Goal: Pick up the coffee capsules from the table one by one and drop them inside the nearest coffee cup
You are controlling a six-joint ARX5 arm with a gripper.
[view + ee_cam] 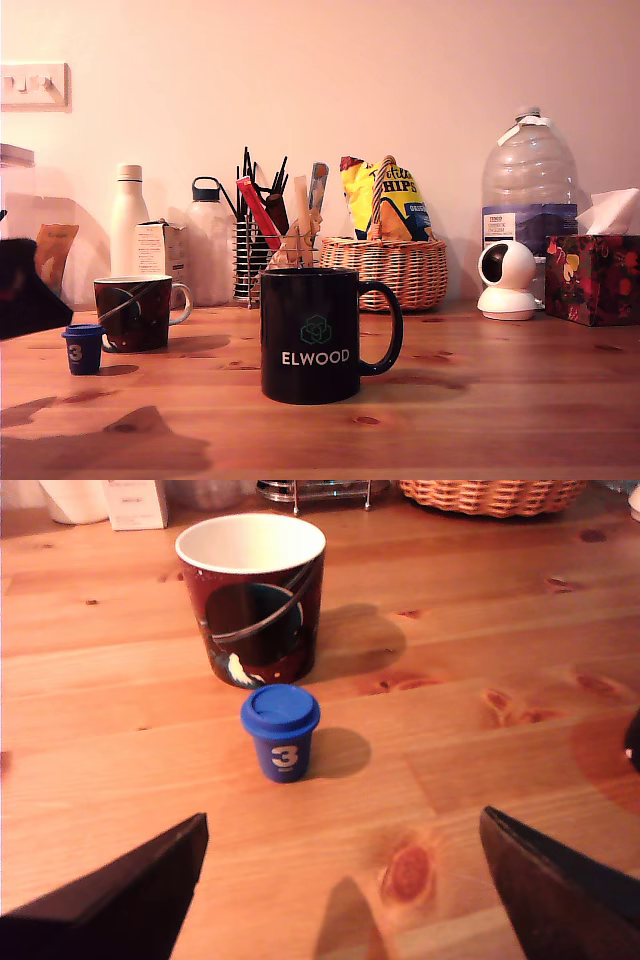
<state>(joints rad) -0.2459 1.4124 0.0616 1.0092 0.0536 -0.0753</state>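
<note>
Nearest the wrist camera, the gripper [340, 880] is spread wide and holds nothing; its two dark fingers [130, 895] sit low over the table [480, 630], apart from everything, angled as if lining up a grasp.

Just beyond the fingers, a small dark blue capsule [280, 732] with a white "3" stands upright on the wood, roughly centred between them. This is the only capsule visible; no cream one can be seen.

Right behind the blue capsule, close but not touching, stands a dark patterned mug [252, 595] with a pale inside. It looks like the nearest cup, so the likely drop point.

In the exterior view, a black ELWOOD mug [315, 335] stands well to the right. Far along the wall sit bottles, a wicker basket [385, 270] and a tissue box [592, 278].
</note>
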